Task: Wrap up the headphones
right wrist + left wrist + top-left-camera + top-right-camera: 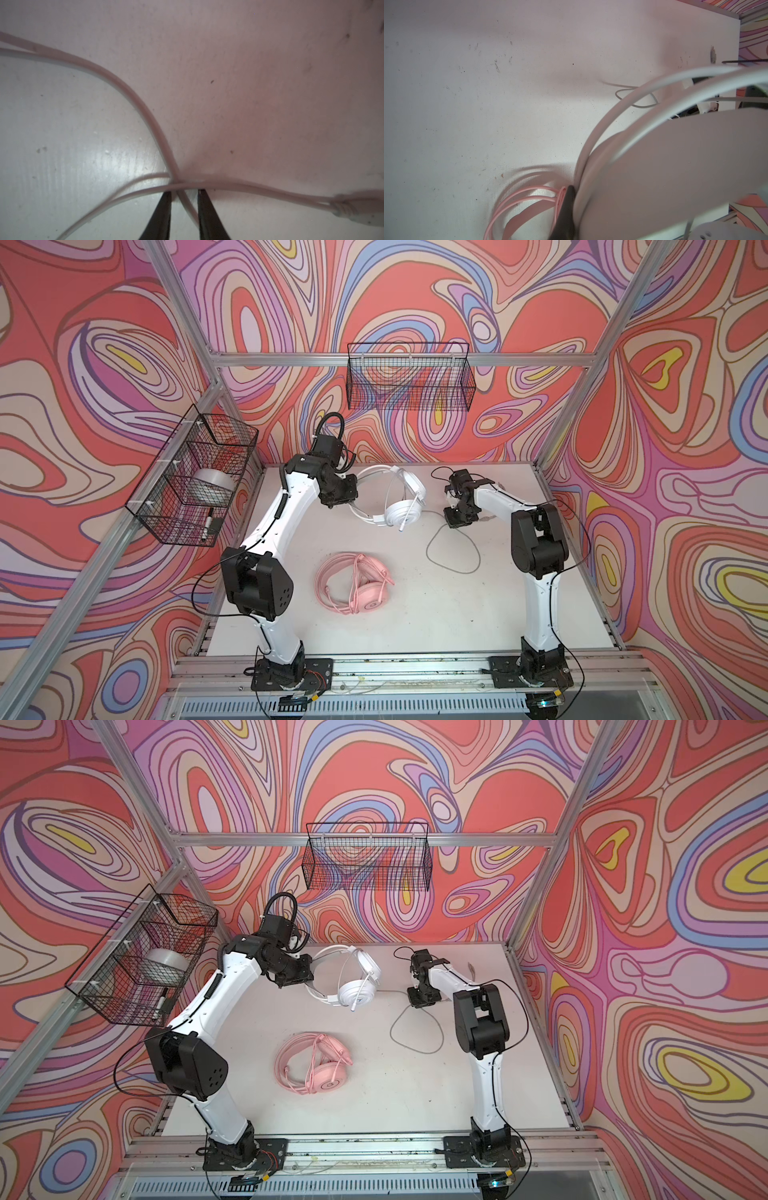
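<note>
Grey-white cable point(145, 112) runs right between the spread fingers of your right gripper point(185, 191); left gripper point(348, 501) pinches the white headset point(401, 512).

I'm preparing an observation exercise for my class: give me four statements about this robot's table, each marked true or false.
1. The pink headphones lie on the table. True.
2. The left gripper has its jaws shut on the band of the white headphones. True.
3. The white headphones' cable is wound around them. False: the cable trails loose across the table.
4. The roll of tape lies on the table. False: the roll of tape sits in the side basket.
</note>
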You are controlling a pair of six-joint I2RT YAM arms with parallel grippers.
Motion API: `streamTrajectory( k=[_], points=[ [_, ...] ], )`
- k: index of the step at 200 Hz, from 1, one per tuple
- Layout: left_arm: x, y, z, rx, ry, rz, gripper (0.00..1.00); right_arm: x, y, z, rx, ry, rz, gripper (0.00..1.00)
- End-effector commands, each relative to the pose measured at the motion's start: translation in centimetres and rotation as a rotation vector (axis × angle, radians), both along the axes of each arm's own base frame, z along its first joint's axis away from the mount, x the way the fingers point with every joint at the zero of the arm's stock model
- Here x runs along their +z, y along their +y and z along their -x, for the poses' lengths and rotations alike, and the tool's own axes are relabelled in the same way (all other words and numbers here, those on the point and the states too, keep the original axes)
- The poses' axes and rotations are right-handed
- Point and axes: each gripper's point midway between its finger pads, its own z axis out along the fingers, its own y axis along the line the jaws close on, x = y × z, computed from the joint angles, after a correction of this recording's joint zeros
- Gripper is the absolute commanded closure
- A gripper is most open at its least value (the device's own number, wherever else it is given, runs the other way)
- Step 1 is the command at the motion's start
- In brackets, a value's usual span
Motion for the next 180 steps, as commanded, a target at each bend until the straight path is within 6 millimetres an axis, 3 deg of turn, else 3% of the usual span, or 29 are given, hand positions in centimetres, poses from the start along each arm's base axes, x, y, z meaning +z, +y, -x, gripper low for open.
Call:
streamTrajectory(
  k=[1,60,76,128,149,180],
  points=[
    [1.7,-0.3,-0.2,0.015,-0.040,0.050,1.00,-2.7,-1.3,2.1,0.009,0.091,0.080,0.78],
    [1.7,-0.2,-0.5,0.030,-0.047,0.054,1.00,-3.7,-1.0,3.9,0.045,0.100,0.053,0.93],
    [1.7,-0.3,-0.6,0.031,-0.048,0.056,1.00,-3.2,-0.6,3.8,0.062,0.073,0.028,1.00],
    [1.9,-0.2,-0.8,0.044,-0.057,0.055,1.00,0.6,0.2,3.3,0.109,-0.032,-0.022,1.00],
    [1.7,-0.1,-0.8,0.044,-0.055,0.051,1.00,2.1,0.2,3.7,0.131,-0.055,-0.032,1.00],
    [1.5,-0.1,-0.8,0.043,-0.051,0.049,1.00,2.6,-0.2,5.0,0.144,-0.020,-0.018,1.00]
  ],
)
